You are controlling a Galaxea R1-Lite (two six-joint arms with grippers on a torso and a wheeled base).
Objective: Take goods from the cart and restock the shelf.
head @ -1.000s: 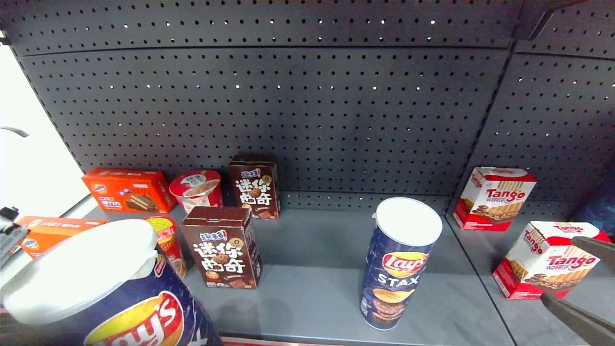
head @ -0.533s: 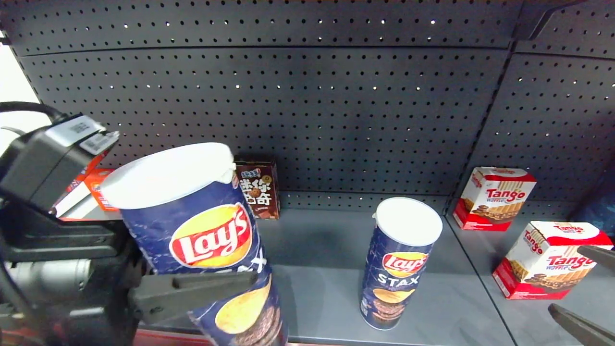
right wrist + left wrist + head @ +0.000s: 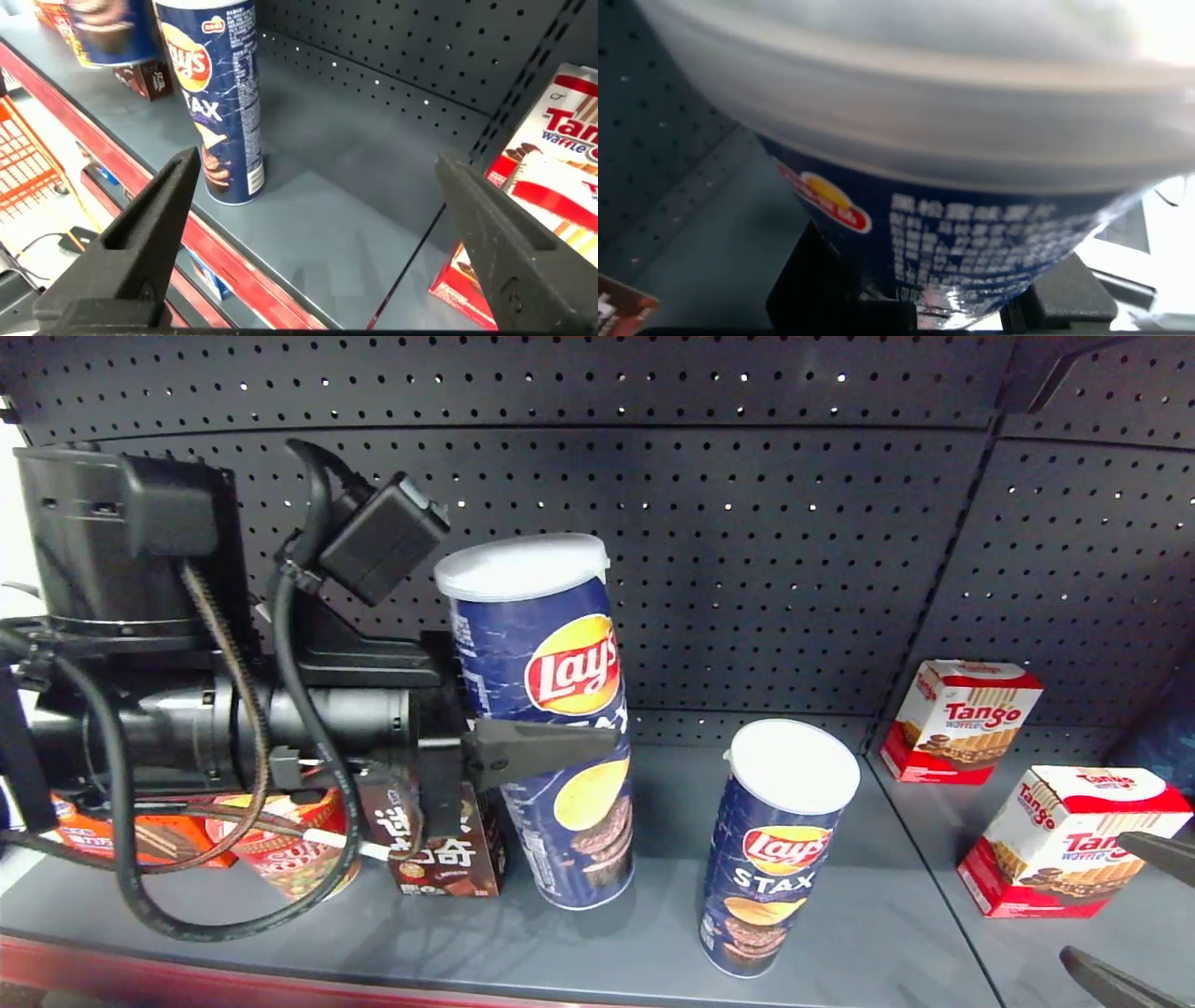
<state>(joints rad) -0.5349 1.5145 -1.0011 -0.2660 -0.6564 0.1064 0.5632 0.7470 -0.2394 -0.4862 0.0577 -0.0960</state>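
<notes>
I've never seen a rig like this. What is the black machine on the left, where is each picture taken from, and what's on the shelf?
This is a two-armed robot restocking a grey metal shelf. The wide picture comes from a camera on its head; the other two from cameras on its wrists. The black machine is its left arm, whose left gripper is shut on a tall blue chip can with a white lid, held upright. A matching second can stands on the shelf beside it. The right gripper hangs open near two red and white wafer boxes. A brown cookie box stands behind the left arm.
</notes>
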